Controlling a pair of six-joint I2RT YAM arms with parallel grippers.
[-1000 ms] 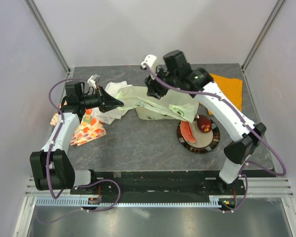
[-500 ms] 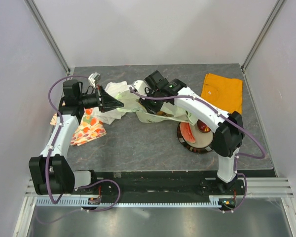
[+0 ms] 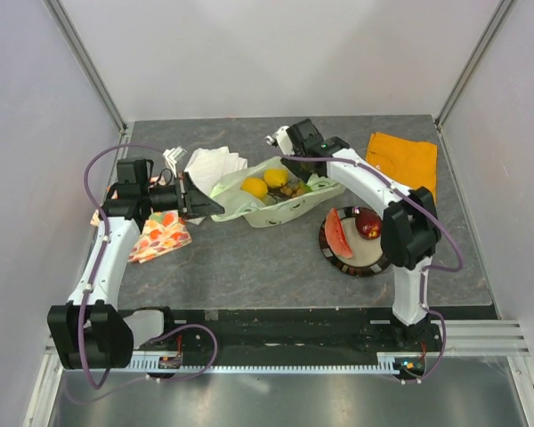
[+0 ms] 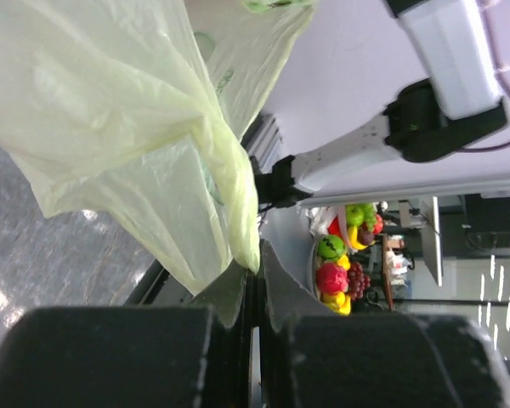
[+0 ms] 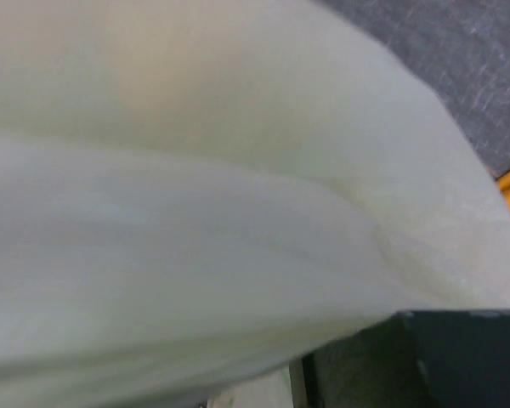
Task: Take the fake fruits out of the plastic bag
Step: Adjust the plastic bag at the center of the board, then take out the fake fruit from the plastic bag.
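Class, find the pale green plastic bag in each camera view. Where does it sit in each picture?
Top external: the plastic bag lies at the table's centre, mouth open.
Left wrist: it fills the upper left.
Right wrist: it covers nearly the whole picture.
Shared landmark: the grey table top.

The bag (image 3: 280, 206) lies mid-table (image 3: 249, 267) with fruits (image 3: 254, 187) in it. A crumpled cloth (image 3: 209, 165) lies behind its left end, and a printed cloth (image 3: 160, 233) lies farther left and nearer the front. Just right of the bag and nearer the front stands a plate (image 3: 360, 269) bearing a slice (image 3: 336, 235) and an apple (image 3: 368, 224), and a folded cloth (image 3: 402, 160) lies behind the plate.
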